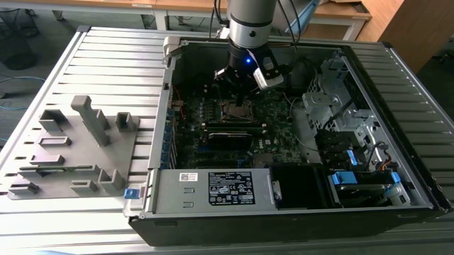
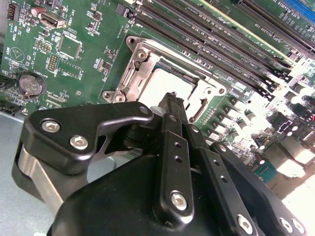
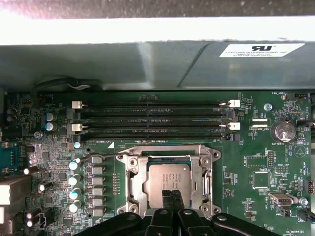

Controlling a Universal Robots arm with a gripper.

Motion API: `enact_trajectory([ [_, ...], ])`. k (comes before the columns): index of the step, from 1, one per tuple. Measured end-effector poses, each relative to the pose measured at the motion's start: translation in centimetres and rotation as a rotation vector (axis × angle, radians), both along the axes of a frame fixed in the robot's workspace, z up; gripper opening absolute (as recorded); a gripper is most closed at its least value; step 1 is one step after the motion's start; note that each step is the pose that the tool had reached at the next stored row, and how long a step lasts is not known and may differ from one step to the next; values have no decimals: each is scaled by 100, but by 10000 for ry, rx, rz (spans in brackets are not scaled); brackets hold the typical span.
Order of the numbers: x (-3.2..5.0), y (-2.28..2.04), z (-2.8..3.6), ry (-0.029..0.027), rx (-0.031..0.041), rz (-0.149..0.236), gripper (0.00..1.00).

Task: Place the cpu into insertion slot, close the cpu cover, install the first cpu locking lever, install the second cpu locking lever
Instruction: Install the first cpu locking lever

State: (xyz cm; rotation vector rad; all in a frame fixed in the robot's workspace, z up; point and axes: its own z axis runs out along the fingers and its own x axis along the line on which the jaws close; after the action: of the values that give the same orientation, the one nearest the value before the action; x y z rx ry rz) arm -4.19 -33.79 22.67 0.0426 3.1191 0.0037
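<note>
Worktop: we see a ribbed grey metal worktop (image 1: 106,58) that carries everything, with wooden desks (image 1: 341,10) behind it.
Fixture: at the exterior view's left stands a grey block fixture (image 1: 78,143) with upright posts, well apart from the work.
Computer case: an open computer case (image 1: 284,223) lies on its side just beside the fixture.
Power-supply box: a labelled grey power-supply box (image 1: 212,188) sits along the case's near wall.
Insertion slot: the insertion slot (image 1: 238,110) sits mid-board on the green motherboard (image 1: 277,133).
Cpu: the cpu (image 3: 165,179) lies flat inside the slot, its dull silver top showing.
Cpu cover: the cpu cover (image 3: 135,184) lies down over the cpu, and its window frames the chip.
Memory slots: long black memory slots (image 3: 152,120) run just beside the socket.
Capacitors: a row of small capacitors (image 3: 74,187) stands along another side of the socket.
Battery: a coin battery (image 3: 283,132) sits apart from the socket.
Arm: the arm (image 1: 252,21) comes down into the case and hides part of the far wall.
Gripper: the gripper (image 3: 172,195) has its fingers pressed together with nothing between them. The tips are at the cpu's top, though we cannot tell if they touch it.
In the way: in the second wrist view the gripper's black body covers the near half of the socket.
Drive bays: metal drive bays (image 1: 341,117) with blue tabs (image 1: 343,178) are at the exterior view's right.
</note>
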Motion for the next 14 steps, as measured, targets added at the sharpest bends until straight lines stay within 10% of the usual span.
enact_trajectory([
  [14,0,0,46,0,0,0,11],
])
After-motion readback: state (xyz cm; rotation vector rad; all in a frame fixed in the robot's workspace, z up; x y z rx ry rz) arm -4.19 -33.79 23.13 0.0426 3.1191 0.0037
